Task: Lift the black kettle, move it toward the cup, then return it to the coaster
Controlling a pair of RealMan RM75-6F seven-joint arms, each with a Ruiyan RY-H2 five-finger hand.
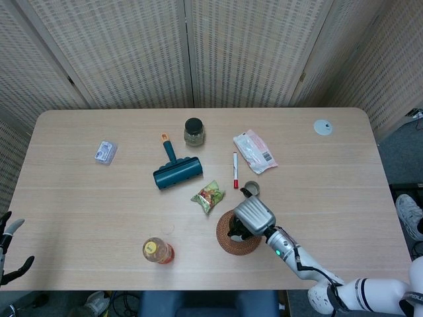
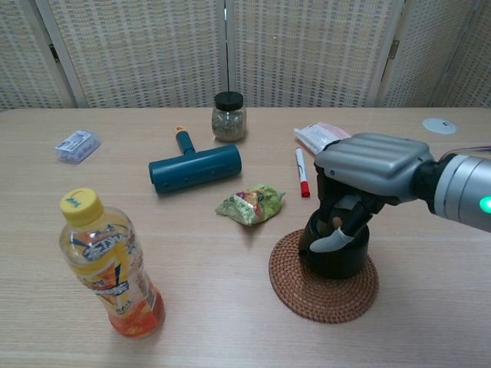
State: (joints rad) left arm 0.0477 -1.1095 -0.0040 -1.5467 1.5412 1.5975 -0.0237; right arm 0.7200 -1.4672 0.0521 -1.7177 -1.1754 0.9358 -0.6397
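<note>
- The right robot hand clutches the black kettle from above, over the far edge of the woven coaster; whether its base rests on the coaster is unclear.
- The cup sits just beyond, so a hasty swing could topple it.
- The snack packet and red marker lie near and could be clipped.
- The left robot hand idles off the counter, fingers spread.
</note>
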